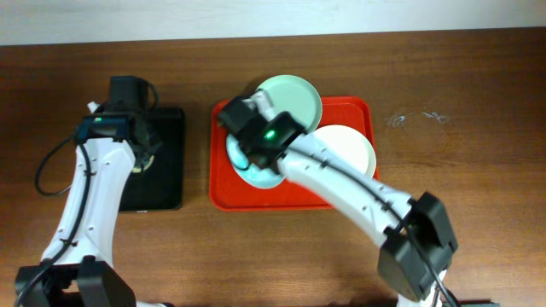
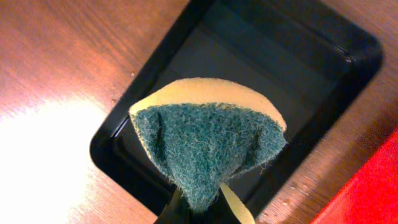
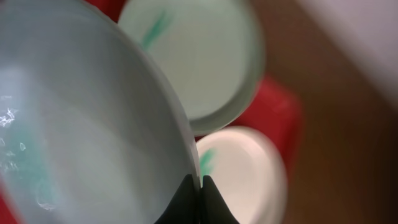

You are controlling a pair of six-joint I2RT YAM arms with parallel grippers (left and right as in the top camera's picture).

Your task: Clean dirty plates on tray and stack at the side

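Plate (image 3: pixel 93 124), at the left end of the red tray (image 1: pixel 230 192), is pinched by its rim in the right gripper (image 3: pixel 200 182). That thin, glossy edge could slip free. Left gripper (image 2: pixel 202 208) clamps the sponge (image 2: pixel 208 143).

Tray (image 1: pixel 256 198) red; lower-left plate (image 1: pixel 258 178) and upper plate (image 1: pixel 294 95) pale mint, right plate (image 1: pixel 350 147) near white, teal smears (image 3: pixel 155 28). Side tray (image 1: pixel 166 183) black. Sponge (image 2: pixel 208 143) yellow, scouring side teal-green. Table (image 1: pixel 273 256) brown wood-grain.
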